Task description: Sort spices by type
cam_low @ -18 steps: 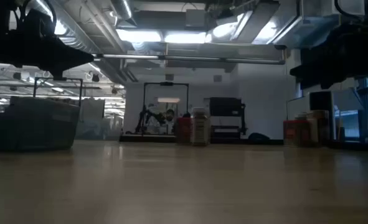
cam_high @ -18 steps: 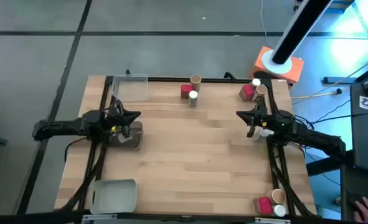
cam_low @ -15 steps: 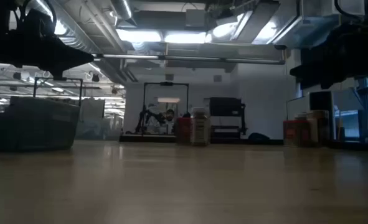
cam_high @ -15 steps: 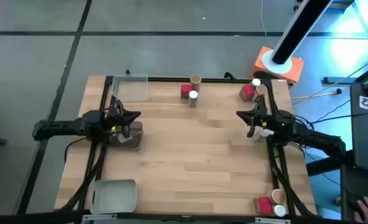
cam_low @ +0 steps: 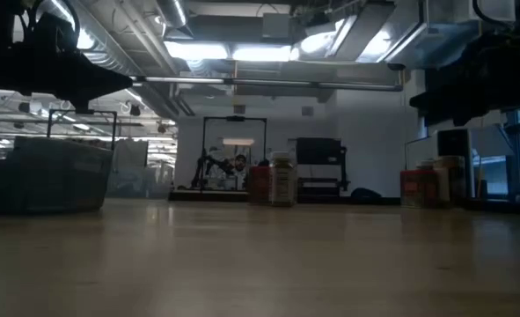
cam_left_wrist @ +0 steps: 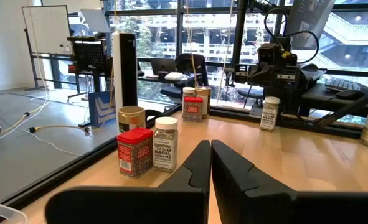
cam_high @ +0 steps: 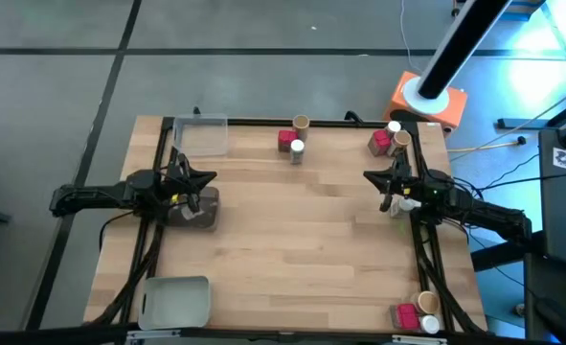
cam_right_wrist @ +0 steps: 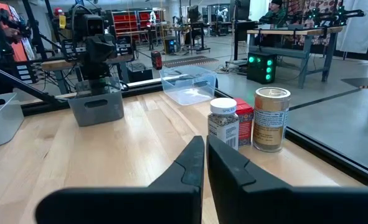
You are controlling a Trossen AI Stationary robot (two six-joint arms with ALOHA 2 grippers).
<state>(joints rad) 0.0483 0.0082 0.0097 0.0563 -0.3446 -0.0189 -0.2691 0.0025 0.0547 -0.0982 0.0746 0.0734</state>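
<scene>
1. Near edge of the table (cam_high: 292,287): a red box (cam_high: 403,314) and a white-lidded jar (cam_high: 428,324) with a tan-lidded one touching it sit in the right near corner, on the near side of the right arm; a grey tray (cam_high: 174,301) lies at the left near corner

2. Mid-table: the left gripper (cam_high: 209,176) hangs over a dark grey bin (cam_high: 198,208) at the left side, its fingers pressed together and empty, as its wrist view shows

3. Opposite it, the right gripper (cam_high: 369,176) hovers at the right side, fingers likewise together and holding nothing; both point inward across bare wood

4. Far edge, centre: a cluster of 3 spices (cam_high: 293,140), a red box (cam_left_wrist: 134,152), a white-lidded jar (cam_left_wrist: 165,144) and a tan-lidded jar (cam_left_wrist: 131,118), all upright, so each long axis is vertical. A clear tray (cam_high: 203,135) sits at the far left

5. Far right corner: another 3 spices (cam_high: 388,138) of the same kinds

6. The relation that counts: the centre cluster lies ahead and beyond both fingertips, roughly between the arms, while the corner cluster lies just beyond the right gripper, so I judge the right arm nearer to that one. Either must open before an upright side grasp
</scene>
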